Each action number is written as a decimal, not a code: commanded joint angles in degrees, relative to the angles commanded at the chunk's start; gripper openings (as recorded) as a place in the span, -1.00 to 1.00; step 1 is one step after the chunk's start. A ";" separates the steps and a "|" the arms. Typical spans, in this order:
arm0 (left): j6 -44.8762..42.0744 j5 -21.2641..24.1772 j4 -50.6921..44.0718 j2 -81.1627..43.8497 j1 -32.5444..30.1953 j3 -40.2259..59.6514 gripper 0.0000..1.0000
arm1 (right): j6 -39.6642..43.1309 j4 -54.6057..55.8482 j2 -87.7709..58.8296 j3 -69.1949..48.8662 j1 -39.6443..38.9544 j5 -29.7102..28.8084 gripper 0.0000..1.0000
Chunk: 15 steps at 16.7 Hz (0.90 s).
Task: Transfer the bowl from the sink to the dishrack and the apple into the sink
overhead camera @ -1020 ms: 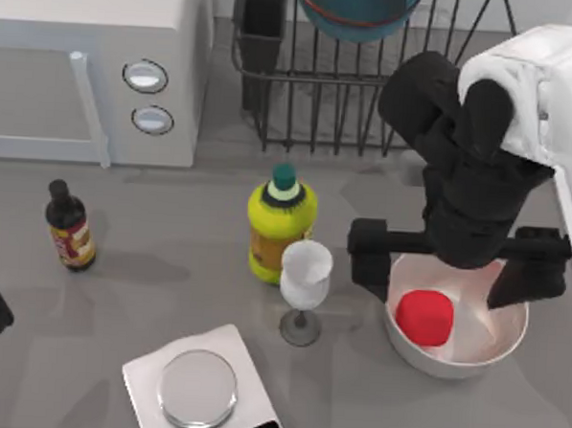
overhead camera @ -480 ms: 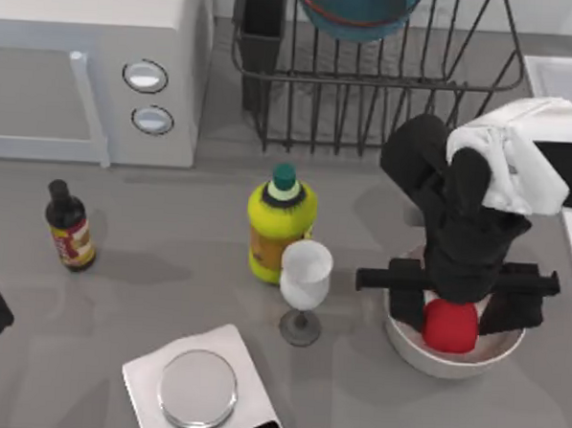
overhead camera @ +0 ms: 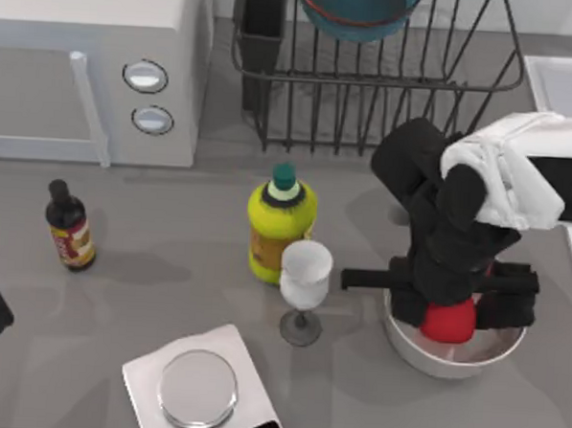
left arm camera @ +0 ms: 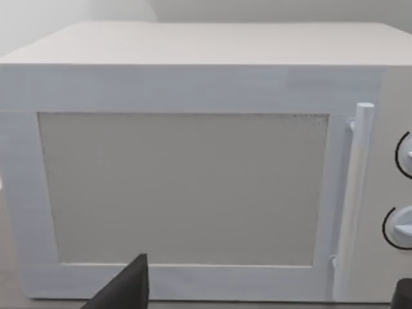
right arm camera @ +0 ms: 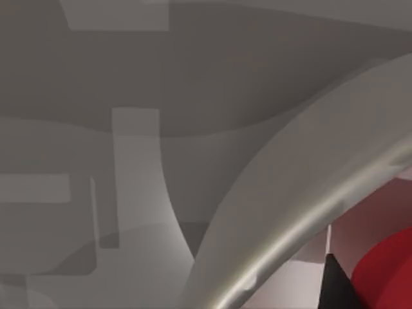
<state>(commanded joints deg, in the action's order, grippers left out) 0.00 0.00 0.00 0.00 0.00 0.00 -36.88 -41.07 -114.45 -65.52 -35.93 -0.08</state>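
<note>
Straddling one apple (overhead camera: 449, 321): right gripper (overhead camera: 451, 304)

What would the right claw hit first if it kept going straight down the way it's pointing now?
Most likely the small red apple directly beneath the right claw, lying in the pale white bowl. Depth is unclear, so contact may already exist.

Smooth flat grey counter (overhead camera: 168, 265), evenly lit with soft shadows. At back left, boxy white microwave oven (overhead camera: 93, 60) with vertical bar handle and two round dials; plain pale wall behind it in left wrist view.
</note>
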 joint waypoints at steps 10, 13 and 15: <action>0.00 0.00 0.00 0.00 0.00 0.00 1.00 | 0.00 0.00 0.00 0.00 0.00 0.00 -0.36; 0.00 0.00 0.00 0.00 0.00 0.00 1.00 | 0.00 0.00 0.00 0.00 0.00 0.00 -0.81; 0.00 0.00 0.00 0.00 0.00 0.00 1.00 | 0.00 0.00 0.00 0.00 0.00 0.00 -1.00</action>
<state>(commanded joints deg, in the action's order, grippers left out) 0.00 0.00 0.00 0.00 0.00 0.00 -36.88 -41.07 -114.45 -65.52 -35.93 -0.08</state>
